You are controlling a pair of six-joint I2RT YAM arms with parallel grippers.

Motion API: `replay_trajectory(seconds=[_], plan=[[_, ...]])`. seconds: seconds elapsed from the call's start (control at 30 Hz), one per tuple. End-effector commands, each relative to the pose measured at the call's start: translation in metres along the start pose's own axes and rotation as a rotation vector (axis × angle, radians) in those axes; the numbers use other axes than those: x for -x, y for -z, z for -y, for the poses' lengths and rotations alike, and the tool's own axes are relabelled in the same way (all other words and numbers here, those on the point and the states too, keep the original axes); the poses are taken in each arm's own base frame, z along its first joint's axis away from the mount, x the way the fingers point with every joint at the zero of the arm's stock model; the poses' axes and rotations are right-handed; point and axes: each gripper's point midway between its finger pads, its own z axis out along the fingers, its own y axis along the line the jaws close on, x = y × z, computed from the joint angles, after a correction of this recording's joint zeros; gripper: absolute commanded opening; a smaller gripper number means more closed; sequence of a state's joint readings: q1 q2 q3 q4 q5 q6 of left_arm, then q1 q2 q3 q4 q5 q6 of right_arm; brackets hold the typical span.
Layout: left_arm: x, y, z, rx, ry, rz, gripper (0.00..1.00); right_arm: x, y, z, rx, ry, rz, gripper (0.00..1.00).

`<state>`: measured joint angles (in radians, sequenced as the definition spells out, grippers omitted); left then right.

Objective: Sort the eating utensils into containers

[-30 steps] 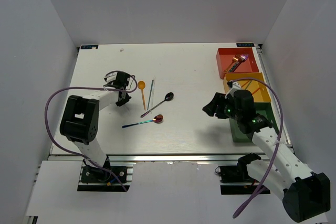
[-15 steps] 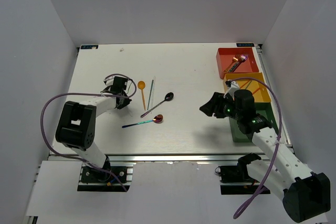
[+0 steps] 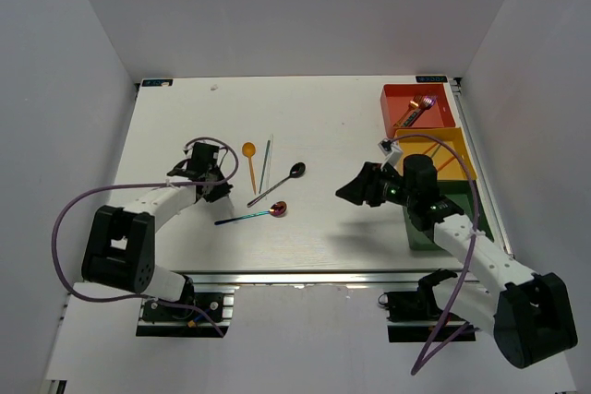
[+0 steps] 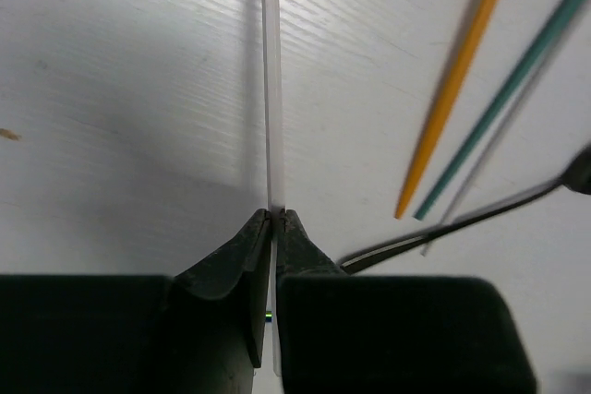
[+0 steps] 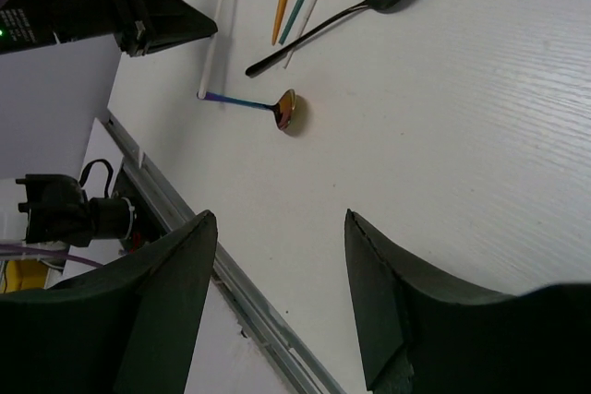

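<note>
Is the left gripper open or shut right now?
Shut. The left gripper pinches the white chopstick between its fingertips, no gap showing.

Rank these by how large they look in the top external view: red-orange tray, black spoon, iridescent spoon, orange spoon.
1. red-orange tray, clearly largest.
2. iridescent spoon and black spoon: about the same length, so not ranked against each other.
3. orange spoon, shortest.

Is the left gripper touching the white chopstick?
Touching. The left wrist view shows the left gripper shut on the white chopstick, both fingertips pressed against it with no gap.
</note>
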<state>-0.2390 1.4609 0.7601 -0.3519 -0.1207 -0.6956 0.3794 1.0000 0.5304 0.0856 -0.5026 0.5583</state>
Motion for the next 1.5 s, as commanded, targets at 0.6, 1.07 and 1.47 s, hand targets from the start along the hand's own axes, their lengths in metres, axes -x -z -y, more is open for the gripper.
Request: replay_trajectory(seconds=[0.6, 1.07, 1.47], plan=[[0.002, 0.08, 0.084, -0.513, 0.056, 0.092, 0.0, -0.034, -0.111, -0.127, 0.318, 0.061, -0.112, 0.62], [-0.006, 0.122, 0.105, -0.711, 0.095, 0.092, 0.0, -0.038, -0.174, -0.148, 0.277, 0.053, -0.14, 0.62], [-0.005, 0.128, 0.11, -0.758, 0.107, 0.106, 0.0, -0.052, -0.195, -0.147, 0.276, 0.007, -0.198, 0.18]])
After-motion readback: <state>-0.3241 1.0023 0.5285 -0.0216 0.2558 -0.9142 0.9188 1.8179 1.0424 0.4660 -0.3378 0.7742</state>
